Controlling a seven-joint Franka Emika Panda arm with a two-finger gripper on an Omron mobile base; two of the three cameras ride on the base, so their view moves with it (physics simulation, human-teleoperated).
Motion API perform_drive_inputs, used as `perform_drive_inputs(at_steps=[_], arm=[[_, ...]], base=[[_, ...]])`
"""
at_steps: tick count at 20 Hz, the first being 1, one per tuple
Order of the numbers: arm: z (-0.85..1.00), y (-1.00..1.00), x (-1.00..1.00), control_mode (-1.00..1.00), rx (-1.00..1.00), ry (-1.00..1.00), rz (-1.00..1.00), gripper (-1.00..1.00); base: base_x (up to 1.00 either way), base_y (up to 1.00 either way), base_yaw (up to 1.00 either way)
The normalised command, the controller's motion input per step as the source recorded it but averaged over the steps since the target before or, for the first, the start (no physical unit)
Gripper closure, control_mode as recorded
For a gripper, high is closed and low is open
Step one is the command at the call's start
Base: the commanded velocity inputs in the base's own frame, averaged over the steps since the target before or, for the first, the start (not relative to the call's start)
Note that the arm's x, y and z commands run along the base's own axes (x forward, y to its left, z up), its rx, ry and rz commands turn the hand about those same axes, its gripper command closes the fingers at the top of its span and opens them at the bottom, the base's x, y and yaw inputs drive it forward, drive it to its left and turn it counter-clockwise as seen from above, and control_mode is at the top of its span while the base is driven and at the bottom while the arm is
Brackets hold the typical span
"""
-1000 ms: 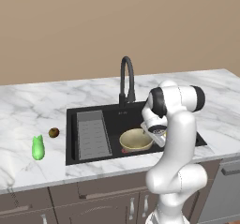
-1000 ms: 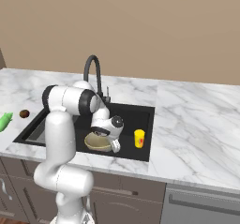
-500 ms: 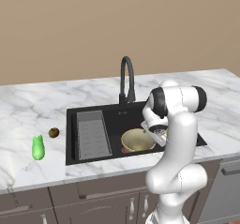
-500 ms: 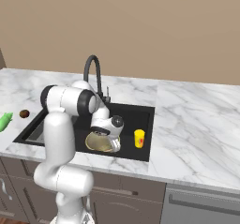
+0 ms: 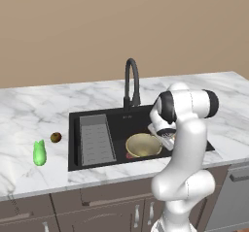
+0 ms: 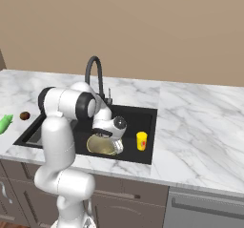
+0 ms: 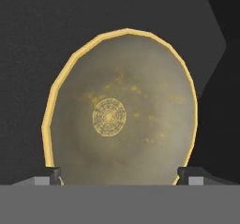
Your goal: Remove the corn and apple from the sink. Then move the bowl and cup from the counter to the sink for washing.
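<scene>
The long white marble worktop (image 5: 29, 105) runs across the scene over brown cabinets (image 5: 97, 202), and the black sink (image 5: 75, 124) is sunk into its middle, with the ribbed grey drain rack (image 5: 96, 138) at the sink's left end and the black arched faucet (image 5: 131, 80) rising behind it. The white arm (image 5: 187, 143) bends down over the right part of the basin, much as it did a second ago; the base cameras have not shifted. The tan-yellow bowl (image 5: 143, 144) lies on the sink floor just right of the rack, slightly further right than in the earliest pictures, and a flat reddish item (image 5: 129, 155) peeks out at its near left edge. The end effector (image 6: 110, 143) hangs directly over the bowl with its fingers spread wide, one dark tip on each side of the rim in the hand view, gripping nothing; compared with a second ago it sits slightly higher above the bowl. The bright green corn (image 5: 39, 153) lies on the worktop left of the sink, unmoved, near the front edge. The small yellow cup (image 6: 141, 140) with its red mark stands upright in the sink, just right of the bowl, as before. The tiny brownish apple (image 5: 56, 137) rests on the worktop between the corn and the sink's left edge, apart from both.
</scene>
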Motion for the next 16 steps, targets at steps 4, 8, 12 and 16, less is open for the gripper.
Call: perform_drive_inputs(at_steps=[4, 8, 12, 16], arm=[[0.24, -0.06, -0.07, -1.0, -0.01, 0.0, 0.0, -1.0], [0.28, -0.01, -0.08, -1.0, -0.03, 0.0, 0.0, -1.0], [0.33, 0.0, -0.02, -1.0, -0.03, 0.0, 0.0, -1.0], [0.35, 0.0, 0.0, -1.0, -0.03, 0.0, 0.0, -1.0]], base=[[0.0, 0.0, 0.0], [0.0, 0.0, 0.0], [0.0, 0.0, 0.0], [0.0, 0.0, 0.0]])
